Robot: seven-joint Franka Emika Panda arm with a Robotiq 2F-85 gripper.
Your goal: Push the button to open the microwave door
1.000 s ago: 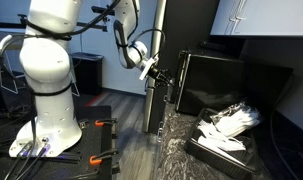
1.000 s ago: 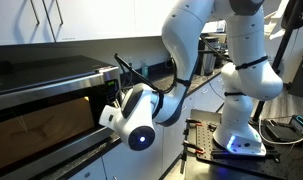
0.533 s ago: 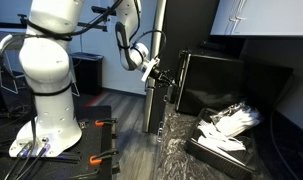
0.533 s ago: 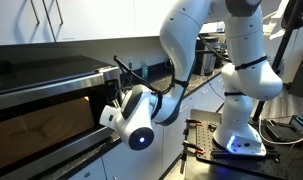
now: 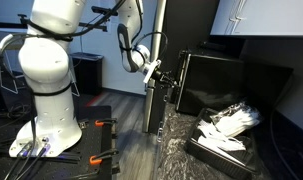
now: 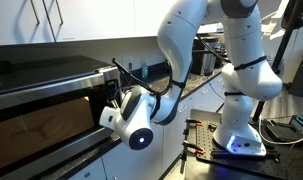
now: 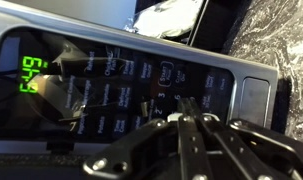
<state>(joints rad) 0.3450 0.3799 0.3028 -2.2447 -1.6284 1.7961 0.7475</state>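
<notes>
Wrist view alone, pincer (image 7: 187, 110) facing keypad (image 7: 121, 85)

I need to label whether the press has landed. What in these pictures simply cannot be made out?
- Wrist view: whether the hand touches the control panel; its shut fingertips cover the spot.
- Wrist view: button labels, blurred and too small.
- In an exterior view: the panel, hidden behind the robot's wrist.
- In an exterior view: whether the microwave door has unlatched; dark and distant.
</notes>
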